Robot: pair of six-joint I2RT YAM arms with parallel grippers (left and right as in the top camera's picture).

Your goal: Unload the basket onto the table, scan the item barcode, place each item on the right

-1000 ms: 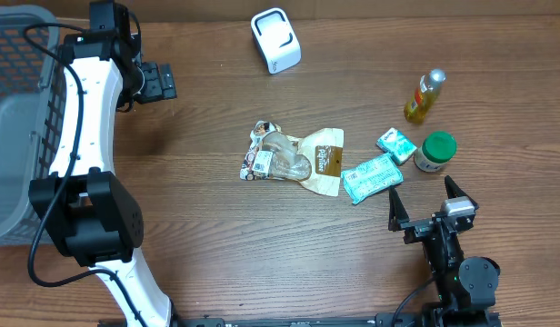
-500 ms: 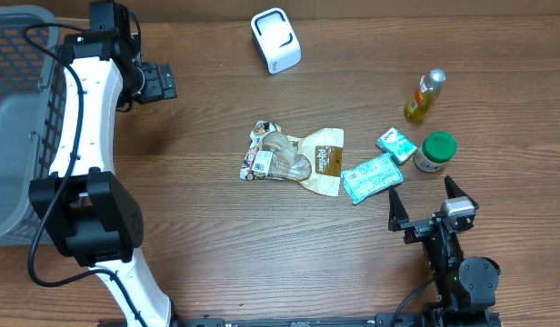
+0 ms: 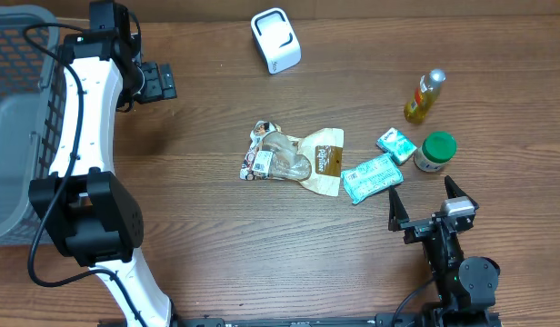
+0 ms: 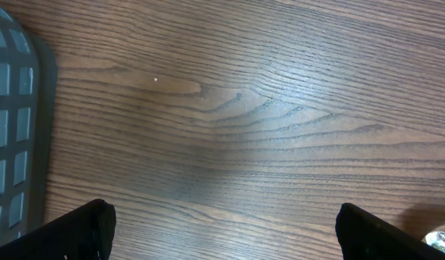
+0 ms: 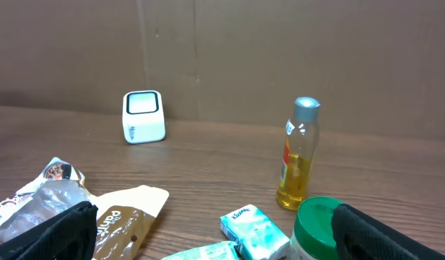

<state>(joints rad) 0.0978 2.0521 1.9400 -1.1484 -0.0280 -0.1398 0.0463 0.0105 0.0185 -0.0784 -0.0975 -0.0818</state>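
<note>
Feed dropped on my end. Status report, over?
Left gripper open, empty. Right gripper open, empty. Snack bags mid-table, white scanner far edge. Tissue pack lies by right gripper.

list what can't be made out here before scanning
Snack bags: overhead, print too small to find a barcode.
Jar: right wrist view, cut off by the bottom edge.
Basket: left wrist view, only a corner shows inside the left edge.

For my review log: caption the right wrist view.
Open right gripper faces scanner, bottle, green-lidded jar, tissue pack and snack bags on the table.
</note>
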